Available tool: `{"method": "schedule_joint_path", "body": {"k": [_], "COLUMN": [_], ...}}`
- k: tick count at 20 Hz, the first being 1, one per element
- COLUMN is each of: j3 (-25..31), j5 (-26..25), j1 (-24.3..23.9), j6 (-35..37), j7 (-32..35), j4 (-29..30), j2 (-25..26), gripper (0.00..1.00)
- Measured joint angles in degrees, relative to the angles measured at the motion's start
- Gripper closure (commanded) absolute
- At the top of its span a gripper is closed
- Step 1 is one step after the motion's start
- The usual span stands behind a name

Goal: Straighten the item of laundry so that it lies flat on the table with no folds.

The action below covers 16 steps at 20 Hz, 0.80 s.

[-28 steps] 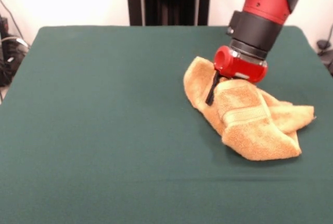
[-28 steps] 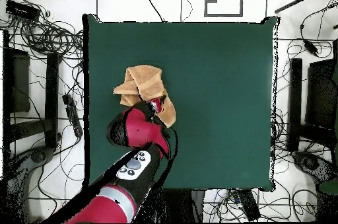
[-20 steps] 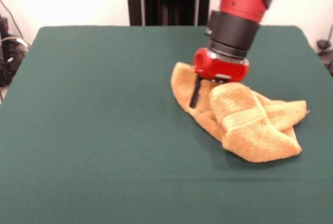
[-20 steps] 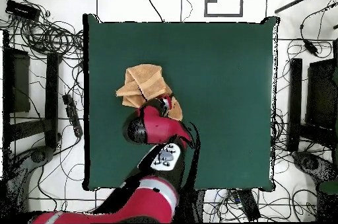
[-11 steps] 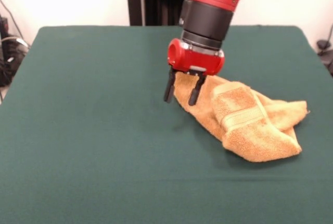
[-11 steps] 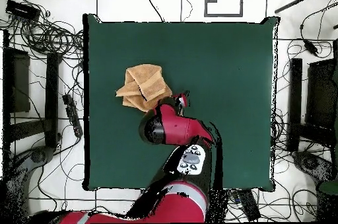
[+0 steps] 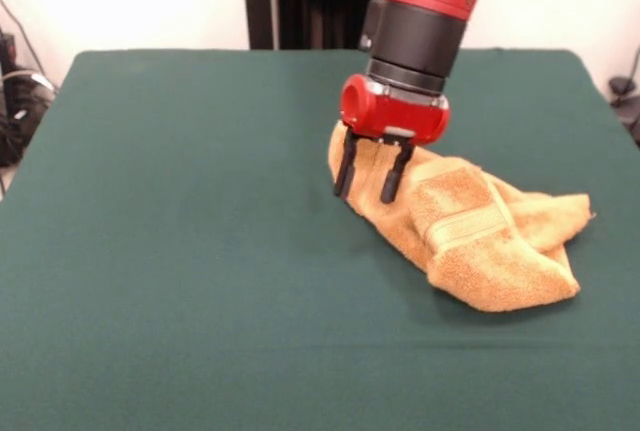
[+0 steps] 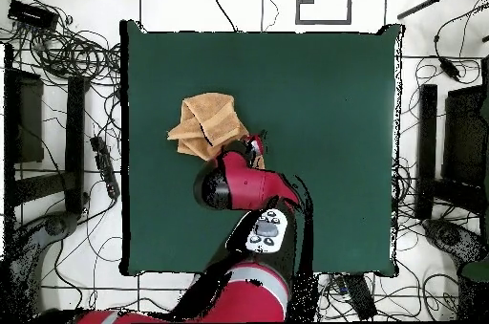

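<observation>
The item of laundry (image 7: 470, 231) is an orange-tan towel, bunched and folded over itself on the right half of the dark green table (image 7: 180, 251). A woven band stripe runs across its top fold. My gripper (image 7: 367, 183) is open, its two black fingers straddling the towel's left end with nothing held. In the overhead view the item of laundry (image 8: 205, 121) lies near the table's left edge, and the gripper (image 8: 254, 145) is at its lower right corner, mostly hidden by the red wrist.
The table (image 8: 325, 129) stretches wide to the right of the towel in the overhead view. Cables and dark equipment (image 8: 57, 100) lie on the floor beyond the table's edges.
The gripper dragged the towel's end leftward, let go and opened, then shifted slightly back to the right over the towel's left end. The towel stays bunched.
</observation>
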Motion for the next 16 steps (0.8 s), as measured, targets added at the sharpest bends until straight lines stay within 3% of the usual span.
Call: {"method": "schedule_joint_path", "body": {"k": [16], "j3": [0.24], "j5": [-0.01], "j1": [1.23], "j6": [0.01], "j7": [0.0], "j4": [0.04], "j2": [-1.34], "gripper": [0.0]}}
